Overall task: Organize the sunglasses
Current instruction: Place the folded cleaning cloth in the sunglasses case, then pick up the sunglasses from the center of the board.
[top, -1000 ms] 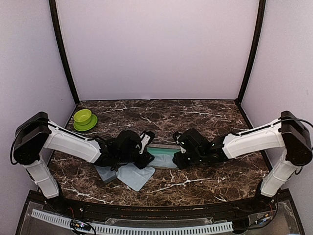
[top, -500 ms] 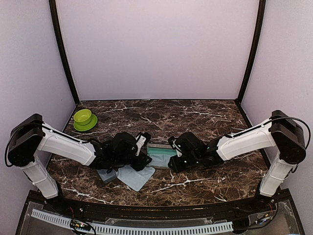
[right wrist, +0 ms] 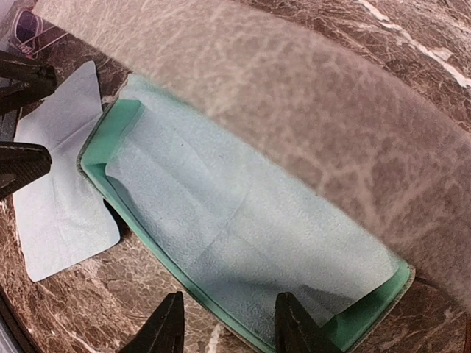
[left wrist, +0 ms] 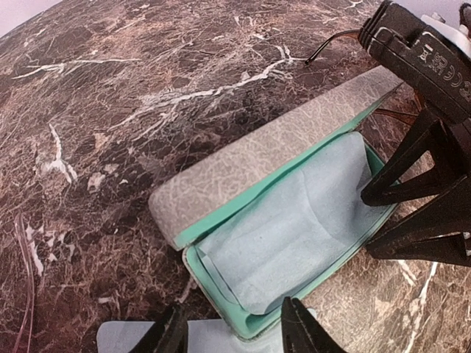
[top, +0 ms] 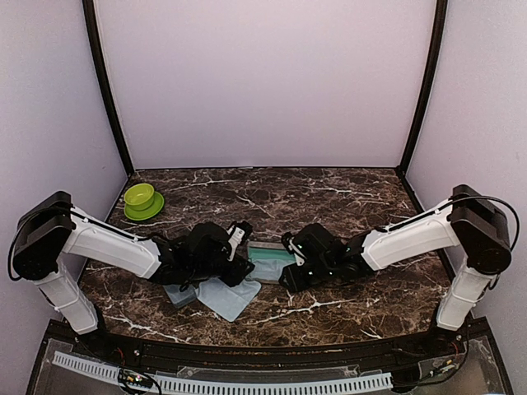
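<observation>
Teal lining edges the open grey case (top: 270, 263), which lies at the middle of the dark, white-veined marble tabletop (top: 346, 193). Its grey lid (left wrist: 243, 165) is raised along the 12 o'clock side. A pale blue cloth (left wrist: 294, 228) is spread inside the case and fills the tray; nothing under it can be made out.

The left tool (left wrist: 234, 329) is at the 9 o'clock end of the case. Its fingers are moderately apart, the corner of the case shows between them, and they grip nothing that can be seen. The right tool (right wrist: 229, 327) is at the 3 o'clock end, over the near rim. Its fingers are likewise part-way apart and empty.

A second, loose cloth (top: 228, 298) lies flat on the tabletop at about 7 o'clock from the case, just beside it. A pale grey-blue flat thing (top: 176, 295) shows partly under the left arm at 8 o'clock; whether it is a cloth or a case cannot be told.

The only signs of the sunglasses (right wrist: 26, 28) are a thin pinkish arm at the left edge of the left wrist view and a dark-rimmed, purple-tinted lens shape cut off at the 10 o'clock corner of the right wrist view, beyond the left tool's fingers and outside the case; they are too cropped to be sure.

A green bowl (top: 140, 197) sits at 10 o'clock on the tabletop, well apart from the rest.
</observation>
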